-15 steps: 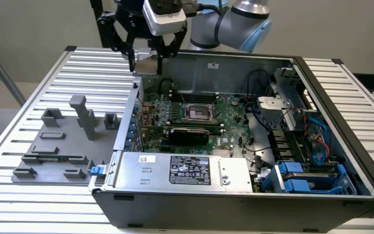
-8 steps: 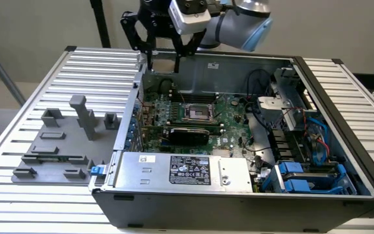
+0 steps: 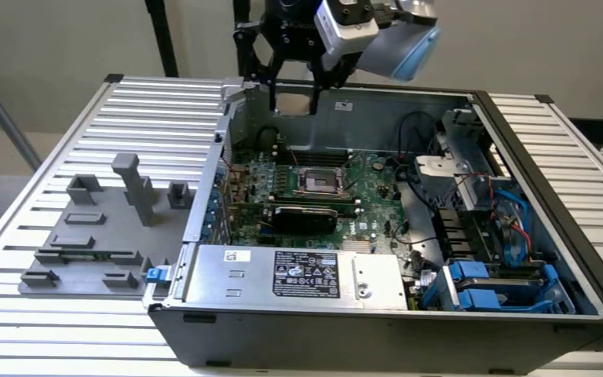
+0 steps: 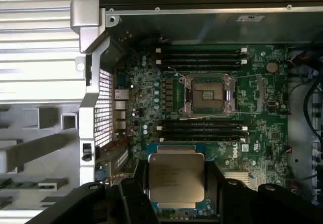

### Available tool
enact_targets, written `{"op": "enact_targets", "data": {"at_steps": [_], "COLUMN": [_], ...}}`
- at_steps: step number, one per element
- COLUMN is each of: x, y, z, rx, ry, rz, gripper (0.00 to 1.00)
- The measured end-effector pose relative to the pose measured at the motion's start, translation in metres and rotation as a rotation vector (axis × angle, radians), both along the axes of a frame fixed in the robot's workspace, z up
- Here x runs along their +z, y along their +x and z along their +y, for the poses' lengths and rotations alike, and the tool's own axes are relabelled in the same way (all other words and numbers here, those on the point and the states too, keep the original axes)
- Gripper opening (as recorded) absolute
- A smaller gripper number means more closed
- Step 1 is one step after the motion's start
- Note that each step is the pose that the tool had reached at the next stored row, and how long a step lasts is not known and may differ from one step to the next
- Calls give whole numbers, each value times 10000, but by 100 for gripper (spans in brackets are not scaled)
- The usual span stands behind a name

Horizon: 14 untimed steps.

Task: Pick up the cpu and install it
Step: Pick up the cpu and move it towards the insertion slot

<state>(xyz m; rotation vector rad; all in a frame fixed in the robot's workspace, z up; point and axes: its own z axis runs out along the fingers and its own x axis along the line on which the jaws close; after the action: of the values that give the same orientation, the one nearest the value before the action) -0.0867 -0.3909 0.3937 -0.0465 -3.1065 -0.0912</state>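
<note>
Tool point(image 4: 176, 176) gripping the small flat square cpu point(image 4: 176, 186) with a silvery metal top, above the open dark computer case point(image 3: 385, 330).
Its black fingers point(image 4: 139, 186) press on two opposite edges of the cpu, which hangs clear of the green motherboard point(image 4: 262, 133) beneath the tool. The metal-framed socket point(image 4: 208, 94) stands open ahead of the tool, apart from the cpu, between rows of black memory slots point(image 4: 202, 128). The case rests on a slatted aluminium table point(image 3: 166, 102).

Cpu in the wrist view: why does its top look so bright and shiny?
Wrist view: the metal top of the cpu catches the light, pale between the dark fingers holding it. Exterior view: the ribbed table gleams in bright stripes; the case lies shadowed inside.
</note>
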Motion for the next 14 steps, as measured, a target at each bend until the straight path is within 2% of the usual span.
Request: {"op": "enact_targets", "data": {"at_steps": [14], "x": [-190], "y": [503], "z": [447], "rx": [0], "ry": [-15], "rz": [0], "gripper": [55]}}
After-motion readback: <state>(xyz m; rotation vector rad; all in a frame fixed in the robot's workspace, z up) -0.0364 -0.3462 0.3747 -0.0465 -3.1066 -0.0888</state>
